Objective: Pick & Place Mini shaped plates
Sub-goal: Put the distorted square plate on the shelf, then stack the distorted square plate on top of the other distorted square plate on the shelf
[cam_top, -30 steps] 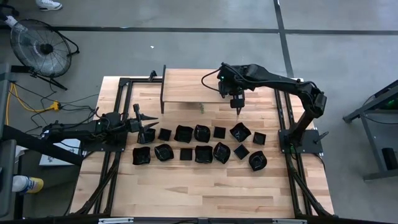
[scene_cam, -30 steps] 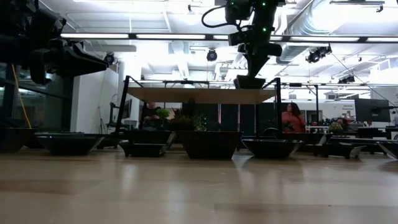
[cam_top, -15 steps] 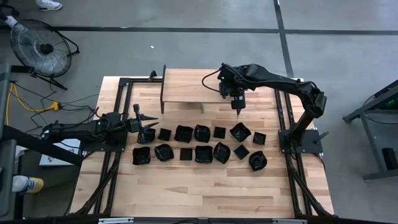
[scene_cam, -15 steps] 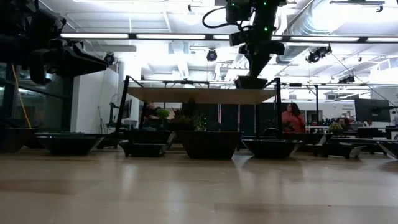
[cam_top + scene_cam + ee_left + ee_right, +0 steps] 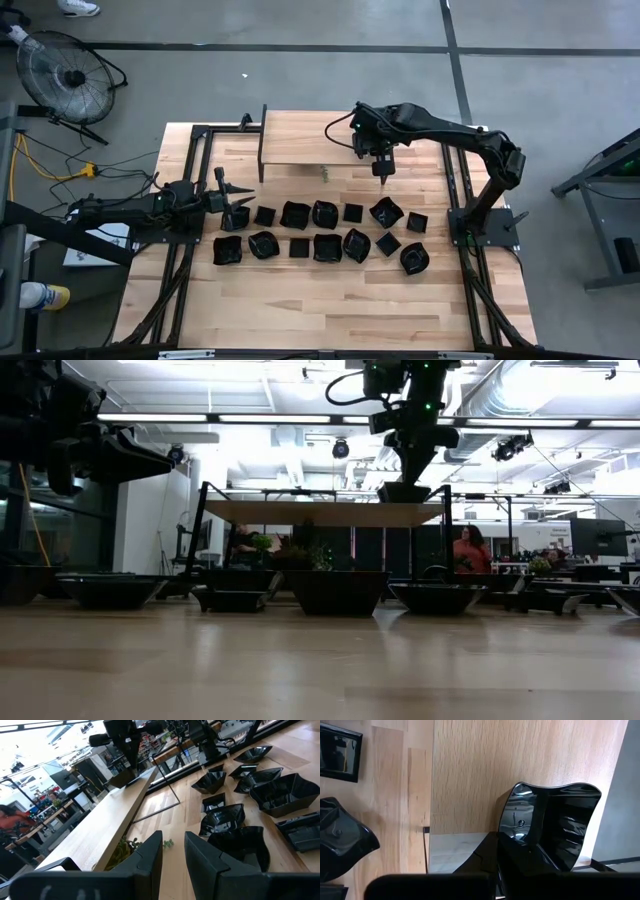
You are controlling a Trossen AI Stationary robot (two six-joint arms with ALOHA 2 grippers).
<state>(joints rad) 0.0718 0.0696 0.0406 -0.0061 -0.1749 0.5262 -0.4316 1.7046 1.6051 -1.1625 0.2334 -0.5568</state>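
Waiting at the left edge of the light wooden table (image 5: 330, 300), the left gripper (image 5: 232, 195) is held level, well higher than the leftmost of the small glossy black plates (image 5: 233, 217). Its two dark fingers (image 5: 150, 857) stand partly apart with nothing between them, aimed along the table toward the plates.

Right of it, the mini shaped plates (image 5: 320, 232) sit in two rough rows running left to right across the table's middle, square, rounded and angular ones side by side, most of them nearly touching. From table level they show as shallow dark bowls (image 5: 335, 592) standing upright on their bases.

Behind the rows stands a raised pale wooden shelf (image 5: 305, 137) on a thin black metal frame (image 5: 200, 530), with a small green sprig (image 5: 167, 843) on the table near its front edge.

Farther right, the right gripper (image 5: 381, 172) hangs pointing down at the shelf's right end, above the shelf top and well clear of the rows. Its jaws are clamped on the rim of one black plate with a wavy edge (image 5: 552, 827), held tilted on edge, hollow side facing the wrist camera and long axis running away from the fingers over the shelf board. A person in red (image 5: 468, 550) sits in the room beyond.
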